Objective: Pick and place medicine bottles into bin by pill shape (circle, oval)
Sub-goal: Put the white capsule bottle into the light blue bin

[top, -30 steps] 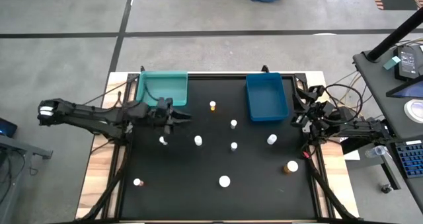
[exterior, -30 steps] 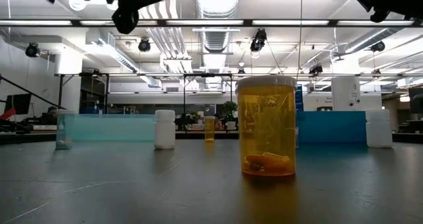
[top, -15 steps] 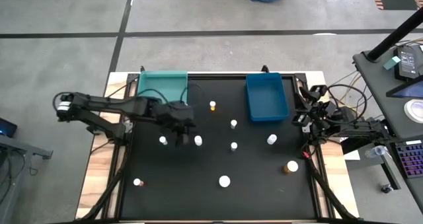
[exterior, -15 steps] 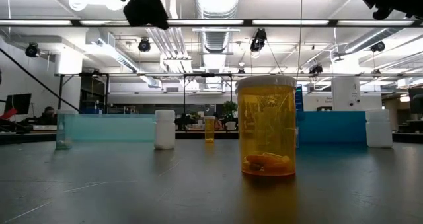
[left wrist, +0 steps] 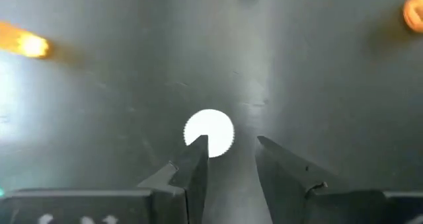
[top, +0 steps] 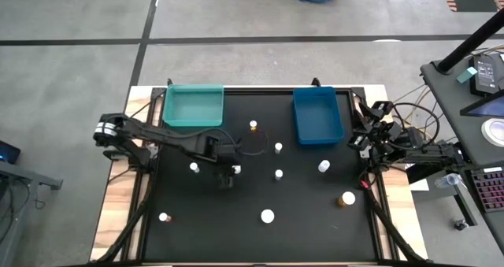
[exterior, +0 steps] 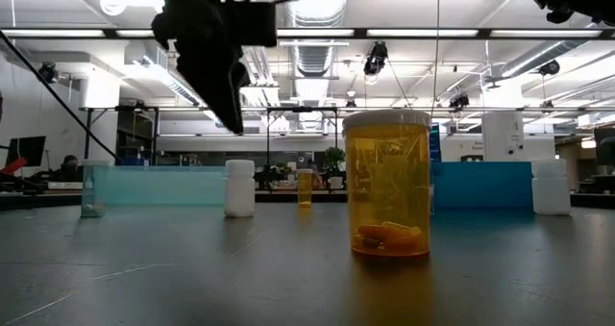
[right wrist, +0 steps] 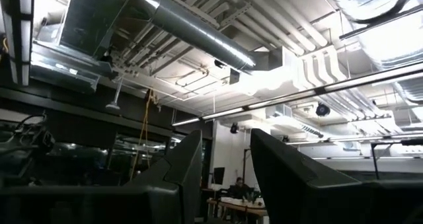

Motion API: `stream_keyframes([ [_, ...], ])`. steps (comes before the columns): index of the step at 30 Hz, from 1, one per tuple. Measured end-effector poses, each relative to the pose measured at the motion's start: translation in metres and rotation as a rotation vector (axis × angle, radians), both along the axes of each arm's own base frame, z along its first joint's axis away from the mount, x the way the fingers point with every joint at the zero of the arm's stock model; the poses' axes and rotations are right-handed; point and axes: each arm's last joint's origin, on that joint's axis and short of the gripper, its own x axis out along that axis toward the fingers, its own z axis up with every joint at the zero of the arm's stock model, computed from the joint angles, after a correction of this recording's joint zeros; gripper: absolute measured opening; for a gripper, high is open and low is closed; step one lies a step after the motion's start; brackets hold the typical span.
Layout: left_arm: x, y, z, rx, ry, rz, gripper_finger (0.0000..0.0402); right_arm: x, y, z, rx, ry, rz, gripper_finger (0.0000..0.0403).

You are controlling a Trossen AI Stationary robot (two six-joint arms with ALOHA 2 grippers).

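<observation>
Closest to the low camera, the amber bottle (exterior: 387, 184) stands upright on the table (exterior: 288, 278), long axis vertical, with oval pills lying at its bottom and its cap at the top. From above only its white cap (top: 268, 216) shows, near the front edge with open black surface all around.

Over the table's middle, the left pincer (left wrist: 228, 159) points straight down, fingers spread, with a white-capped bottle (left wrist: 209, 133) just past the tip of one finger (left wrist: 197, 164). From this angle only the round cap shows; its body is hidden beneath. In the high view that bottle's white cap still shows just beside the pincer. In the low view the left pincer (exterior: 235, 100) hangs dark above a white bottle (exterior: 239, 188) standing upright.

Around it, more bottles stand well apart: one (top: 194, 168) beside the arm, one (top: 278, 174) and one (top: 278, 148) toward the centre, an amber one (top: 253, 126) farther back, one (top: 324, 166) nearer the right side, an amber one (top: 346, 198) by the right edge, and one (top: 164, 216) alone at the front left. Each shows cap-up, so pill shapes cannot be read.

At the far edge, the teal bin (top: 193, 108) and the blue bin (top: 317, 116) sit apart, with free table between them.

The right pincer (right wrist: 225, 164) waits off the table's right edge, fingers held slightly apart, looking up at the ceiling.
</observation>
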Motion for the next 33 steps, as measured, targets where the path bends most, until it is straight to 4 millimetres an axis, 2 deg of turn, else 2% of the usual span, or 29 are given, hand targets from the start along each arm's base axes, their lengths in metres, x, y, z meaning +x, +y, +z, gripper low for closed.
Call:
stream_keyframes([
  [4,0.004,-0.002,-0.005,-0.021,0.0,-0.015,0.0143,0.0,0.0,0.0,-0.001,0.0,0.0,0.0121],
  [11,0.006,-0.001,-0.007,0.069,-0.066,-0.027,0.0226,0.0,0.0,0.0,0.0,0.0,0.0,0.0121],
  [15,0.004,0.001,-0.014,0.073,-0.063,-0.022,0.0256,0.0,0.0,0.0,0.0,0.0,0.0,0.0121],
  [27,-0.002,0.009,-0.044,0.051,-0.095,0.052,0.0261,0.0,0.0,0.0,0.0,0.001,-0.001,0.0121],
  [33,-0.004,0.009,-0.048,0.047,-0.1,0.052,0.0228,0.0,0.0,0.0,0.0,0.001,-0.001,0.0121],
])
